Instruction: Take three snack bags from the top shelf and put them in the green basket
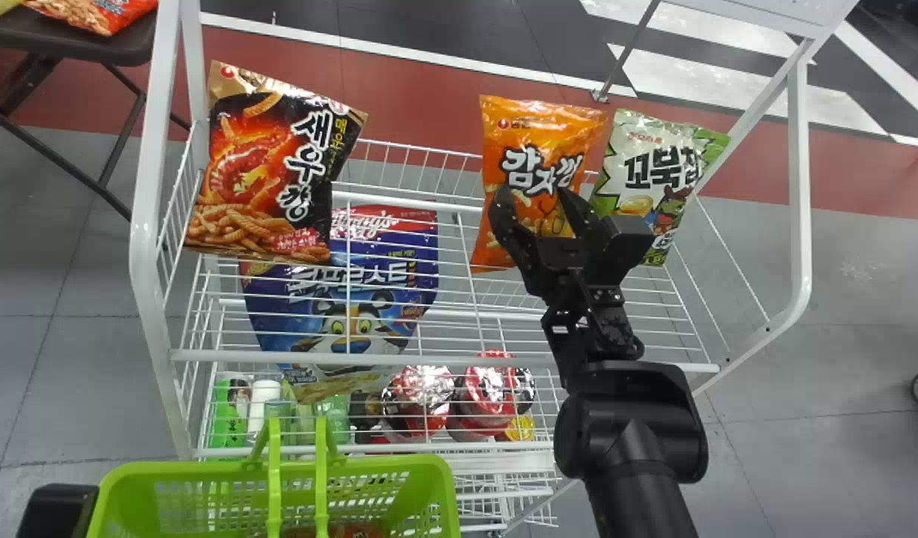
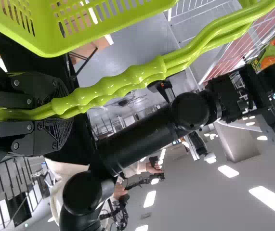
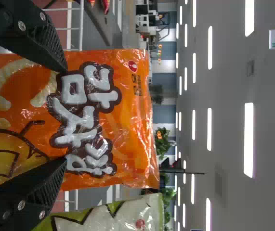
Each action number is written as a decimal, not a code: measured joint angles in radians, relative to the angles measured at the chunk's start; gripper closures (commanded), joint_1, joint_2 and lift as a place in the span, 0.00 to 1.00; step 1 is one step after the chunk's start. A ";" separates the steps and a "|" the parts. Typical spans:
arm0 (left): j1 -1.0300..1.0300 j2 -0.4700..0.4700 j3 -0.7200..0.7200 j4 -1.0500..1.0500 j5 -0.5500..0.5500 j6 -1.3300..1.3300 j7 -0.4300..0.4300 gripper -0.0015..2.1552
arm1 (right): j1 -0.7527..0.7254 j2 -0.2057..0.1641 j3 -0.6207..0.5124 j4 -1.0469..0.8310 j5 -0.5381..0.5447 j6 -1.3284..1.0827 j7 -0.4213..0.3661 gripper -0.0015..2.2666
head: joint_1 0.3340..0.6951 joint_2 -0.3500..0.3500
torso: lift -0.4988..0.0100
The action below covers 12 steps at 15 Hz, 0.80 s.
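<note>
Orange snack bag (image 1: pixel 496 134): standing upright on the top shelf (image 1: pixel 444 358), at 1 o'clock in the head view. Right hand (image 1: pixel 532 192) is in front of its printed face, open, one finger over either side of the lettering; nothing gripped. Contact with the wrapper: cannot tell.

Neighbours, same shelf: green-and-white bag (image 1: pixel 646 161) just beside it at 2 o'clock, leaning slightly; black shrimp-snack bag (image 1: pixel 279 164) well apart at 10 o'clock, tilted (the largest of the three).

Below, seen through the wires: blue cereal bag (image 1: pixel 354 299) at 9 o'clock; red-topped cups (image 1: pixel 489 396) at 6 o'clock, with green bottles (image 1: pixel 227 418) toward 7.

Green basket (image 1: pixel 399 465) at 7 o'clock, in front of the shelving, something red-orange (image 1: pixel 354 531) low inside. Left hand (image 2: pixel 62 108) is closed around its handles (image 2: pixel 142 74).

Outermost: dark stool (image 1: pixel 93 48) at 10 o'clock, bright packets (image 1: pixel 115 11) on its seat.
</note>
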 measured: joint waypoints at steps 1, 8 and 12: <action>-0.002 0.000 0.000 0.002 0.000 0.000 0.001 0.88 | -0.004 -0.004 -0.001 0.007 0.001 0.009 0.017 0.91 | 1.00 0.00 | 0.91; -0.004 0.000 0.000 0.005 0.001 0.000 0.003 0.88 | 0.110 -0.003 -0.009 -0.170 -0.017 0.044 0.084 0.99 | 1.00 0.00 | 0.91; 0.004 -0.001 -0.003 -0.002 0.001 -0.002 0.003 0.88 | 0.275 0.002 -0.020 -0.429 -0.040 0.107 0.093 0.99 | 1.00 0.00 | 0.91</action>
